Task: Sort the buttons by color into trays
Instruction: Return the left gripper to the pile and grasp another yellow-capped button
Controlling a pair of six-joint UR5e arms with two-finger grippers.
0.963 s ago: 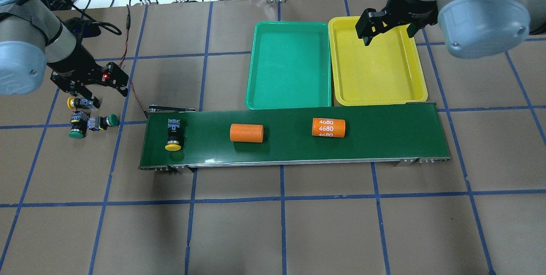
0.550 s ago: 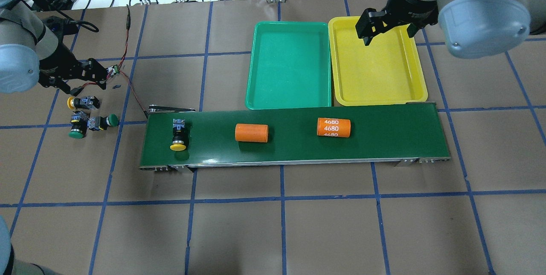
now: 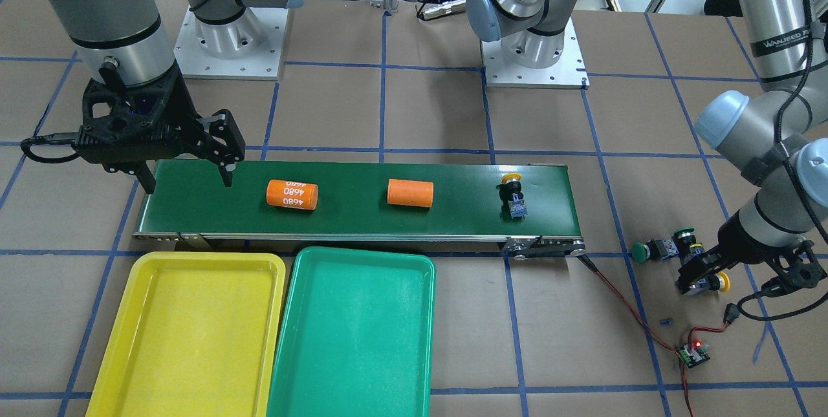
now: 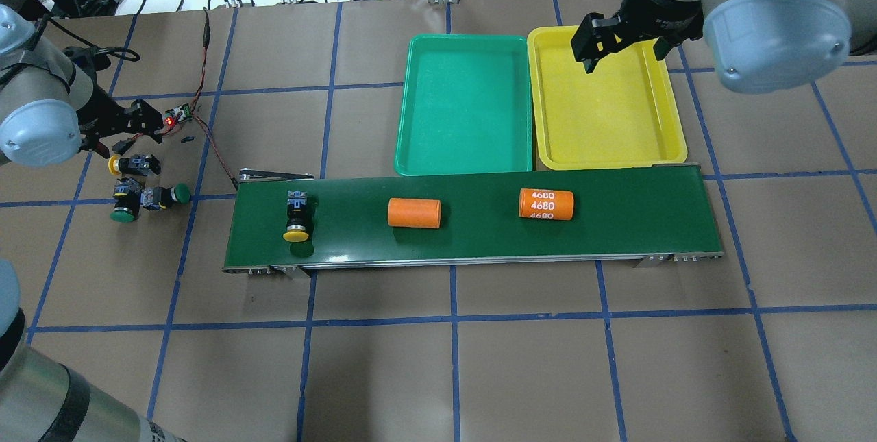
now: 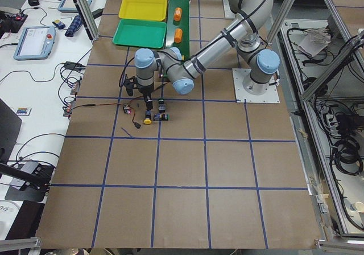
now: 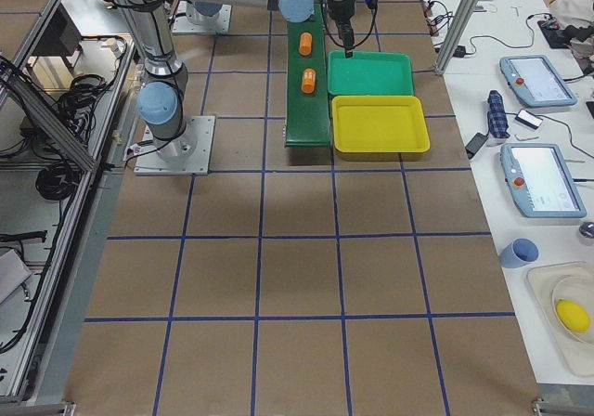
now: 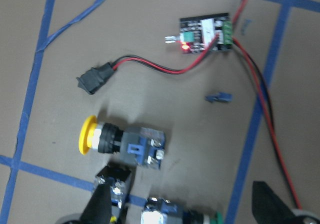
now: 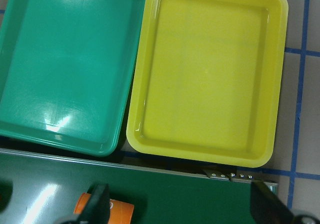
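Note:
One yellow button (image 4: pixel 296 220) (image 3: pixel 513 194) lies on the belt near its left end in the overhead view. A second yellow button (image 4: pixel 130 166) (image 7: pixel 120 143) and two green buttons (image 4: pixel 123 210) (image 4: pixel 166 194) lie on the table left of the belt. My left gripper (image 4: pixel 127 123) (image 7: pixel 185 209) hovers open just behind the table's yellow button. It holds nothing. The green tray (image 4: pixel 466 162) and the yellow tray (image 4: pixel 610 152) stand side by side behind the belt. My right gripper (image 4: pixel 623 55) (image 8: pixel 182 209) hangs open over the yellow tray's far edge.
The dark-green conveyor belt (image 4: pixel 630 229) carries two orange cylinders (image 4: pixel 414 212) (image 4: pixel 546 204). A small circuit board (image 4: pixel 177 115) (image 7: pixel 207 34) with red wires and a black switch (image 7: pixel 95 79) lies beside the left gripper. Cables lie along the table's far edge.
My left gripper has come down and to the left, toward the table's yellow button. The belt has carried its button and both cylinders to the right. The right arm has not moved.

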